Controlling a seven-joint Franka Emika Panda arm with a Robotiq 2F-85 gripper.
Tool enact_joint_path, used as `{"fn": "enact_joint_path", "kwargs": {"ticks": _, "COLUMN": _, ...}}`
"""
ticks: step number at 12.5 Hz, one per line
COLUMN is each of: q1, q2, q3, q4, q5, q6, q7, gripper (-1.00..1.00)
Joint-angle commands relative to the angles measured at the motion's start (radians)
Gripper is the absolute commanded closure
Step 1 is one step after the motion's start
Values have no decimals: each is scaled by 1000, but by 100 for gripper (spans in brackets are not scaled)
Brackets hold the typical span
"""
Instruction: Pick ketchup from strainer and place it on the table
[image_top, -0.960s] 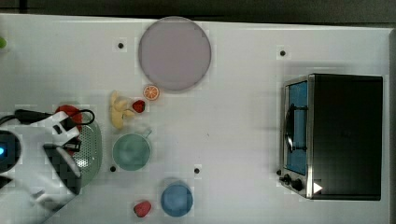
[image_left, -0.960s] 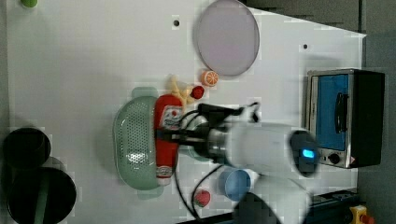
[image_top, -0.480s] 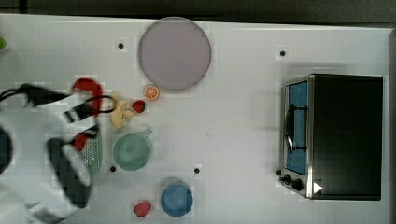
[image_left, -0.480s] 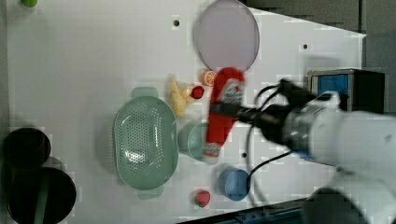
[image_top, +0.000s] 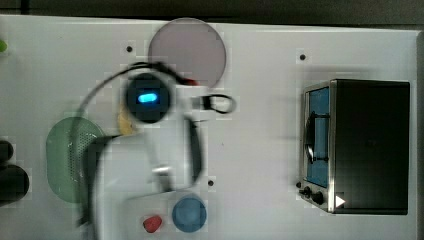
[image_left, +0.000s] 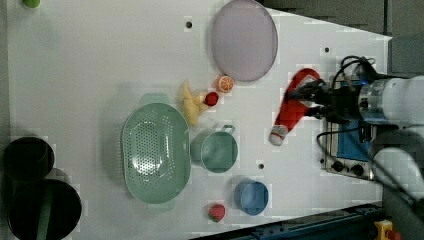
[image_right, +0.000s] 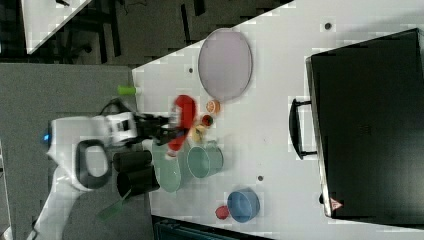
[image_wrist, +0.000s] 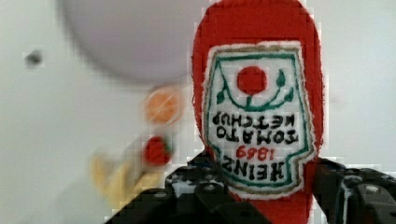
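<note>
Above the white table (image_left: 100, 60), gripper (image_left: 306, 100) clamped around the ketchup (image_left: 292, 107).

I see open white table (image_left: 300, 185) under and around the raised red ketchup bottle (image_left: 292, 106), between the round grey-lilac plate (image_left: 244, 40) and the small round blue bowl (image_left: 251, 197). On the left view's right, the black-and-steel toaster oven (image_left: 350, 150) walls off that side. On the left view's left, the green cup with a handle (image_left: 216, 150), the pale green perforated strainer (image_left: 155, 152) and small toy fruits (image_left: 210, 97) crowd the table. My arm's fingers (image_left: 320, 102) clamp the bottle.
</note>
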Motion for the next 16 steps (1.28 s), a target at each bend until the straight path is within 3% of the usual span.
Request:
{"fn": "enact_joint_path", "kwargs": {"ticks": 1, "q1": -34, "q2": 10, "q3": -78, "q4": -15, "q5": 5, "q6": -8, "q7": -40, "gripper": -12}}
{"fn": "enact_joint_path", "kwargs": {"ticks": 6, "q1": -36, "q2": 107, "q3": -166, "q4": -84, "q5": 5, "q6": 66, "q7": -81, "gripper": -12}}
{"fn": "enact_joint_path", "kwargs": {"ticks": 7, "q1": -36, "q2": 136, "q3": -169, "q4": -102, "q5": 5, "q6": 95, "q7": -81, "gripper": -21}}
{"fn": "enact_joint_path", "kwargs": {"ticks": 11, "q1": -34, "q2": 192, "q3": -167, "q4": -152, "q5": 5, "q6": 217, "q7": -81, "gripper": -100}}
{"fn": "enact_joint_path", "kwargs": {"ticks": 16, "q1": -33, "q2": 23, "q3": -144, "q4": -26, "q5": 7, "q6": 26, "q7": -57, "gripper": -100}}
